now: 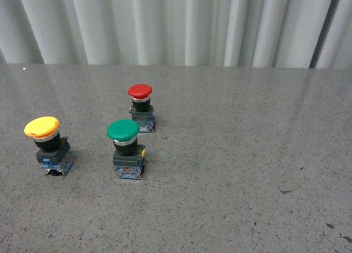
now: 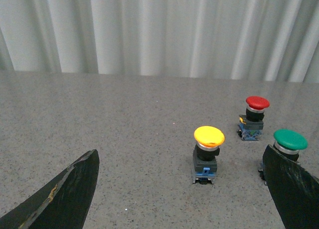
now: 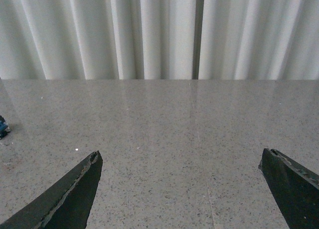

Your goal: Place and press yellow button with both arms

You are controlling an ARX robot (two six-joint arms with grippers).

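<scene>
The yellow button (image 1: 48, 144) stands upright on the grey table at the left in the front view; its yellow cap sits on a black neck and a dark base with blue bits. It also shows in the left wrist view (image 2: 207, 152), a little way ahead of my open, empty left gripper (image 2: 182, 191), between the lines of its two black fingers (image 2: 67, 194). My right gripper (image 3: 182, 189) is open and empty over bare table; the yellow button does not show in its view. Neither arm shows in the front view.
A green-capped button (image 1: 126, 148) stands right of the yellow one, partly behind a left finger in the left wrist view (image 2: 288, 144). A red-capped button (image 1: 141, 107) stands behind it. White curtains (image 1: 176, 22) close off the table's far edge.
</scene>
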